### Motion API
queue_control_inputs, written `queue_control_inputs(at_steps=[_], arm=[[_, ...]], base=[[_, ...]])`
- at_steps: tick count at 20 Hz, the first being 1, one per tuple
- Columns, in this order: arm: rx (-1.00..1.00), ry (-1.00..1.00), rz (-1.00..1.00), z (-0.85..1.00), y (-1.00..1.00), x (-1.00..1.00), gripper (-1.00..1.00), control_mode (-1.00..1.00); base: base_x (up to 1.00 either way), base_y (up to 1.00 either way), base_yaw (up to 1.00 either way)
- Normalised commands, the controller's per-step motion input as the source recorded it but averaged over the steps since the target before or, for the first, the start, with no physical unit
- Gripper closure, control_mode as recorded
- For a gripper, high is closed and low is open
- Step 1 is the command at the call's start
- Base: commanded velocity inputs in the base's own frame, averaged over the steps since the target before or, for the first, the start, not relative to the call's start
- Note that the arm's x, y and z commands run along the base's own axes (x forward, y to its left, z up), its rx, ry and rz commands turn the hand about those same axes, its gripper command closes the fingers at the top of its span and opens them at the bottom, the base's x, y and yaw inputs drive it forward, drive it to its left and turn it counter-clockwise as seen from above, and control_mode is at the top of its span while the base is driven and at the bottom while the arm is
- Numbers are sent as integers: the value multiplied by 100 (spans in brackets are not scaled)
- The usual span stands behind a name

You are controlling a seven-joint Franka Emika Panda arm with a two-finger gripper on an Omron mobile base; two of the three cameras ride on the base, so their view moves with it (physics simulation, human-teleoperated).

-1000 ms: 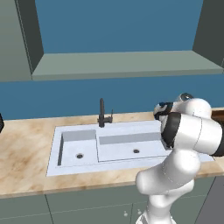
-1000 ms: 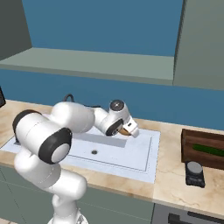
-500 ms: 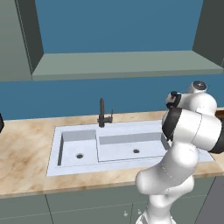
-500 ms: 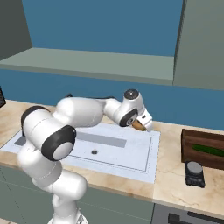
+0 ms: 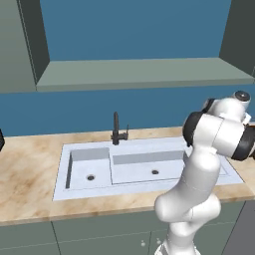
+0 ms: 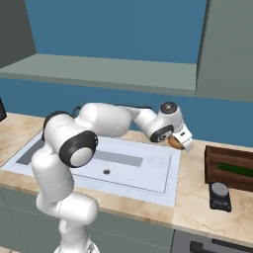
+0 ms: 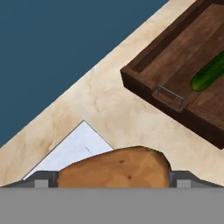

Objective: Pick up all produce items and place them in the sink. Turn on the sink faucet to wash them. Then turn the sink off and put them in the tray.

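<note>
Arm swung right, carrying potato (image 6: 175, 142) from above sink (image 6: 148, 170) basin past rim, toward tray (image 6: 230, 168).

The sink (image 5: 149, 167) is set into the counter (image 6: 197, 207), its smaller basin to the left of the larger one, and the faucet (image 5: 117, 128) stands on the rim behind the divide between them. The tray (image 6: 230, 168) sits on the counter to the right of the sink with the cucumber (image 7: 209, 75) lying in it, and a small scale (image 6: 220, 195) rests just in front of the tray. The potato (image 7: 114, 169) sits between the fingers of the gripper (image 6: 179, 143), above the sink's right rear corner (left of the tray, apart from it).
</note>
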Motion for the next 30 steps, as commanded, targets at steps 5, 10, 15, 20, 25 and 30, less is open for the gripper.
queue_control_inputs(at_steps=[5, 10, 15, 20, 25, 30], arm=[[0, -8, -4, 0, -87, 0, 100, -100], [0, -10, -3, -1, -82, -1, 100, -100], [0, -7, -4, -9, -77, -6, 100, -100], [0, -1, -5, -22, -65, -7, 100, -100], [0, 0, -5, -17, -44, 0, 100, -100], [-1, 3, -4, -14, -23, 0, 100, -100]], base=[[0, 0, 0], [0, 0, 0], [0, 0, 0], [0, 0, 0], [0, 0, 0], [0, 0, 0]])
